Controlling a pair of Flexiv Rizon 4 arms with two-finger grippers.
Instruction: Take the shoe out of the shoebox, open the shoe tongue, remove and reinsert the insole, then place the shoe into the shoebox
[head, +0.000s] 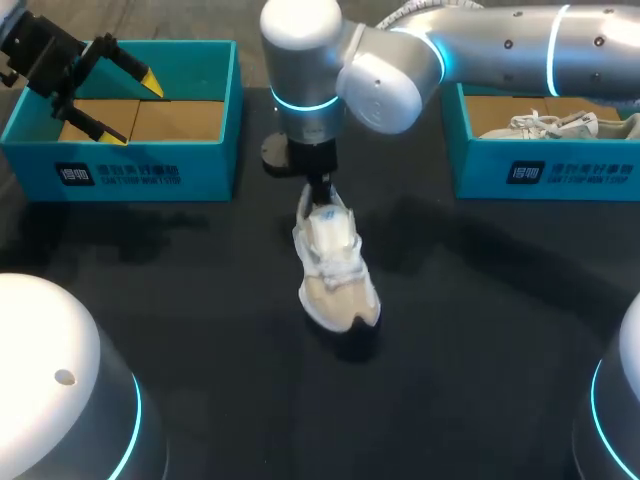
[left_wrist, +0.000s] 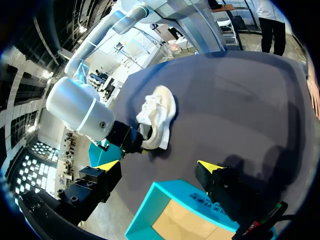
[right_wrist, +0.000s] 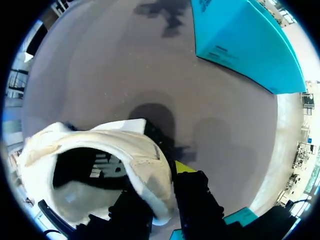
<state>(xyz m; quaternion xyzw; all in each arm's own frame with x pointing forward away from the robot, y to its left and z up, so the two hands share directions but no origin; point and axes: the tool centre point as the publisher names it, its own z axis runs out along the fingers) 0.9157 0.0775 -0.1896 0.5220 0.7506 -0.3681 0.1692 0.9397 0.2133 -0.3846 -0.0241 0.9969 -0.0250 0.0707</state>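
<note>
While the shoe (head: 337, 275) sits mid-counter (head: 480, 330), its long axis runs 12 to 6: heel at 12, toe at 6. Right tool (head: 319, 196) pinches the heel collar from above. Left tool (head: 135, 110) is spread over the empty shoebox (head: 120, 170) at 10 o'clock, well apart. Judgement: the tongue lies toe-side of the right tool, so the left arm must cross in.
</note>
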